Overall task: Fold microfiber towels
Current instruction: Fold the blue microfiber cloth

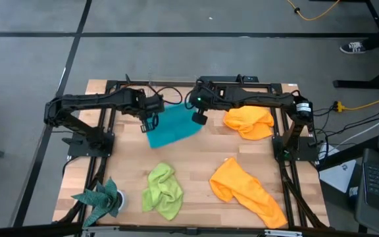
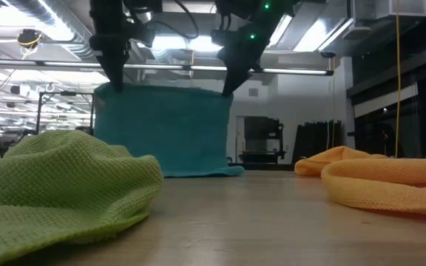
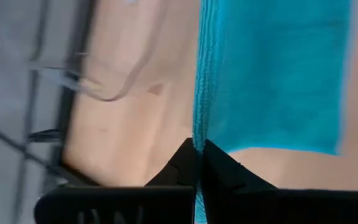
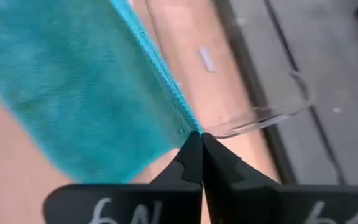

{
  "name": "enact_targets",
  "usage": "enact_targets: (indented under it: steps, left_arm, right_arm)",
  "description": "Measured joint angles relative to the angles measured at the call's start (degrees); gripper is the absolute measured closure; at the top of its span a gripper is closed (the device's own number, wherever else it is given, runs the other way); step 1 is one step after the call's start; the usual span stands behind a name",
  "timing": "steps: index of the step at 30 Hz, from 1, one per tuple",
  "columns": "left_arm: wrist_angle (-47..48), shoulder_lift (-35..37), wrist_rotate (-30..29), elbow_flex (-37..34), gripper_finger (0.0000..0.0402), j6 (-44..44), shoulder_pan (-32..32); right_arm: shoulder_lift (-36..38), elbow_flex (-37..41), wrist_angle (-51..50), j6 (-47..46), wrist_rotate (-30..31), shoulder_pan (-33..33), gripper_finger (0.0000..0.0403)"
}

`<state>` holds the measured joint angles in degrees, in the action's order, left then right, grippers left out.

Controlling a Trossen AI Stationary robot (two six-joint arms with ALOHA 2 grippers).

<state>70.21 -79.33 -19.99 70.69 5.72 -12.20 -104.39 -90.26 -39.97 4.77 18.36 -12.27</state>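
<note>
— What are your jaws doing?

— My left jaws (image 1: 149, 124) are clamped on one top corner of the turquoise towel (image 1: 172, 128), and my right jaws (image 1: 199, 118) are clamped on the other. Each wrist view shows my fingers (image 3: 191, 163) pinched tight on the cloth's edge.

— Is the towel off the table (image 1: 196, 161)?

— Only partly. From above it looks like a flat blue patch between my arms. The low view shows it hanging as a curtain with its lower hem resting on the wood.

— And the other towels?

— Taking the turquoise towel as the mark: the lime-green towel (image 1: 162, 191) lies crumpled well in front of it, toward the near edge. One orange towel (image 1: 249, 122) is bunched just beside my right jaws, the other orange towel (image 1: 247, 191) lies to the right of the green one. The low view shows the green one as a big mound up close.

— Anything else?

— A dark teal spiky plant (image 1: 99, 201) sits at the near corner beside the green towel, seen only from above.
</note>
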Motion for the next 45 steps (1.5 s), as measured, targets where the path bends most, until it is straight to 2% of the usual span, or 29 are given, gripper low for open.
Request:
enact_targets:
  steps: [4, 9, 16, 20, 23, 25, 28, 32, 38, 40, 42, 45]
  left_arm:
    - [-0.17, 0.00, 5.09, -0.16, 0.0401, 2.64, 2.62]
    - [-1.55, -0.60, 5.56, -3.21, 0.0401, 6.32, 7.62]
    - [-10.95, -0.58, 5.35, -10.33, 0.0401, 11.81, 12.28]
    - [-13.44, -0.60, 9.02, -12.22, 0.0401, 16.01, 13.81]
    - [-14.81, -0.59, 15.86, -12.14, 0.0401, 16.69, 15.39]
    - [-15.57, -0.59, 21.92, -11.76, 0.0401, 16.68, 16.37]
    - [-15.41, -0.50, 29.26, -8.55, 0.0401, 16.68, 17.64]
    - [-13.58, -0.26, 36.93, -0.42, 0.0401, 16.54, 18.74]
    - [-8.24, -0.11, 47.00, 16.82, 0.0401, 16.30, 19.63]
    - [-6.84, -0.04, 48.30, 21.96, 0.0401, 15.34, 19.92]
    - [-4.45, -0.04, 47.98, 25.96, 0.0401, 11.89, 19.95]
    - [-0.69, 0.12, 43.33, 27.32, 0.0401, 7.95, 19.47]
  right_arm:
    - [-0.06, 0.95, -0.86, -1.83, -3.68, 0.77, 0.0403]
    - [-0.17, 6.63, 1.30, -3.06, -5.05, 2.03, 0.0403]
    - [-0.29, 17.37, 10.91, -3.25, -5.79, 3.70, 0.0403]
    - [-0.30, 18.35, 8.72, -6.21, -11.41, 4.80, 0.0403]
    - [-0.28, 16.76, 3.04, -8.49, -19.56, 6.15, 0.0403]
    - [0.02, 14.66, -2.01, -9.63, -25.71, 7.18, 0.0403]
    - [0.34, 8.47, -12.12, -10.85, -29.89, 8.73, 0.0403]
    - [0.95, -4.02, -27.18, -10.35, -30.39, 10.81, 0.0403]
    - [1.21, -27.70, -46.17, -9.40, -31.28, 13.49, 0.0403]
    - [1.30, -34.22, -48.15, -7.27, -30.71, 14.09, 0.0403]
    - [1.33, -39.07, -47.72, -6.06, -27.15, 14.60, 0.0403]
    - [1.58, -39.79, -44.91, -4.66, -20.17, 14.51, 0.0403]
